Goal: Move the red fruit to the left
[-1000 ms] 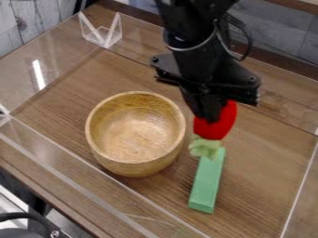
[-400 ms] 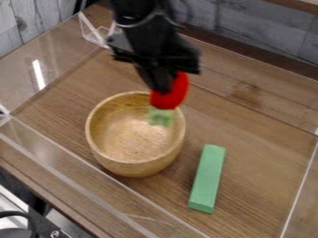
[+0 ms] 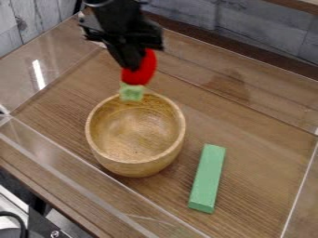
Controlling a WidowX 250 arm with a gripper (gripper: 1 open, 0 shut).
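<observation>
The red fruit [image 3: 143, 67], a strawberry with a pale green cap [image 3: 132, 93] pointing down, hangs in the air above the far rim of the wooden bowl [image 3: 134, 132]. My black gripper [image 3: 134, 61] is shut on the strawberry's upper part, coming down from the top of the view. The fruit is clear of the table and does not touch the bowl.
A long flat green block [image 3: 207, 177] lies on the wooden table right of the bowl. Clear plastic walls [image 3: 50, 65] ring the work area, with a small clear stand [image 3: 99, 30] at the back left.
My gripper has carried the strawberry leftward and toward the back, from above the green block, across the bowl, to above the bowl's far rim.
</observation>
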